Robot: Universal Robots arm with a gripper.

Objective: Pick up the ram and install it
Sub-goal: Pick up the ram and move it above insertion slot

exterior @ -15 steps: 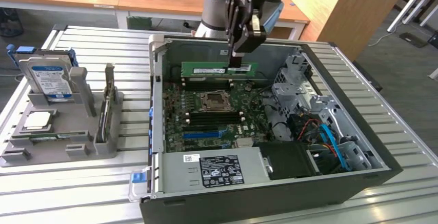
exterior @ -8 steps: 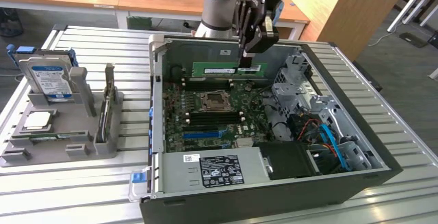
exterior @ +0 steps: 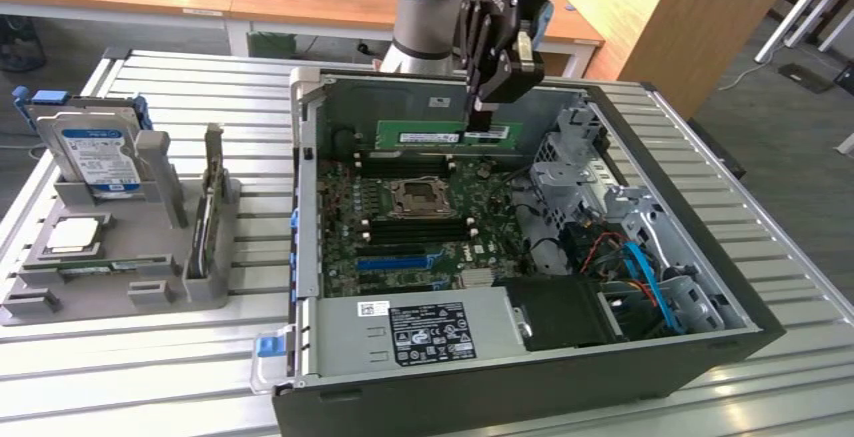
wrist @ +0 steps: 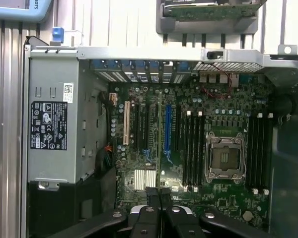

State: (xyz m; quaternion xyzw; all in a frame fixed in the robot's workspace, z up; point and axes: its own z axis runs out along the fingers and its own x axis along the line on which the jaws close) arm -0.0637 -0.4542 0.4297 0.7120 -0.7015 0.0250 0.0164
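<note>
Gripper clenched on ram, above open case. Slots seemingly at socket's 12 o'clock. Keep ram level, parallel to slots.

The ram is green with a white sticker; the end effector black. The motherboard is dark green with one blue slot. The power supply is grey, black-labelled; the hard drive blue-labelled; the desk pale and ribbed.
</note>
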